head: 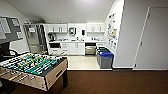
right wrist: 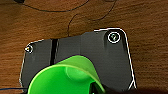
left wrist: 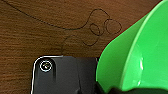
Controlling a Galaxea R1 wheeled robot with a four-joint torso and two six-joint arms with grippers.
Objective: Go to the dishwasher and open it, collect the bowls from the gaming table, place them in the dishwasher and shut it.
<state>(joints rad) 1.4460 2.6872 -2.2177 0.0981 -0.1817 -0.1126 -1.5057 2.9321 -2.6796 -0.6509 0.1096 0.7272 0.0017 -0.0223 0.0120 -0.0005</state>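
Note:
The dishwasher (head: 90,49) is far ahead under the kitchen counter, with a grey-silver front and a dark strip on top; I cannot tell how its door stands. A wide bright green bowl (left wrist: 135,52) hangs over the brown floor, gripped at its lower edge by my left gripper (left wrist: 130,91). A smaller green bowl (right wrist: 62,80) hangs over the robot's dark plate, with my right gripper (right wrist: 101,90) shut on its rim. The white-topped gaming table and the orange bowl are out of view.
A foosball table (head: 32,67) with a green field stands close at the left. Grey bins, the front one with a blue lid (head: 105,58), line the right wall before the kitchen. A steel fridge (head: 35,38) is at the back left. Thin black cables (left wrist: 95,27) lie on the floor.

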